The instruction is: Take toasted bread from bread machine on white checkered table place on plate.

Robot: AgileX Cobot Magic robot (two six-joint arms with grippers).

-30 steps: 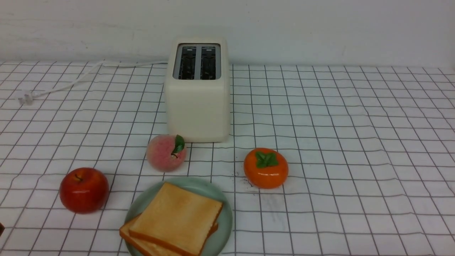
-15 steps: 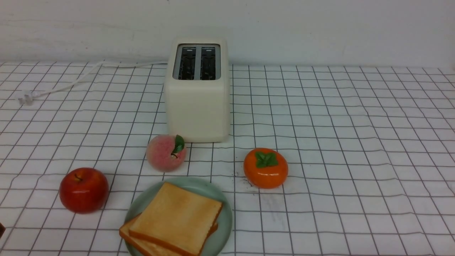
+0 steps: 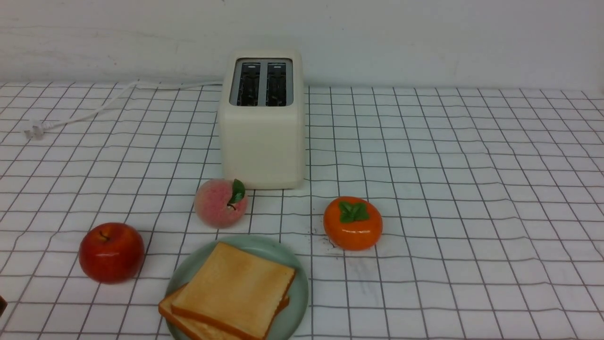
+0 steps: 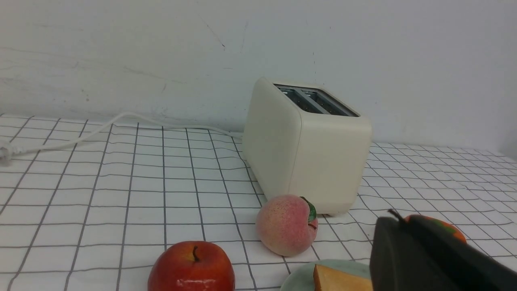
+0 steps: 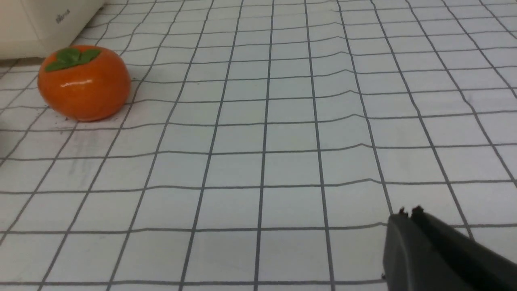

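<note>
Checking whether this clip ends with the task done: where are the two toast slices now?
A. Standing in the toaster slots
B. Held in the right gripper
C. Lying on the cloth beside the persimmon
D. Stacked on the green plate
D. Both toast slices lie overlapped on the plate, and the bread machine shows two empty dark slots.

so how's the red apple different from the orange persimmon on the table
The glossy red apple is round with a thin dark stem; the squat orange persimmon is flatter and wears a green leafy cap. The apple sits on the robot's left of the pale green plate, the persimmon to its right and slightly farther back. Both rest upright on the white checkered table, untouched.
</note>
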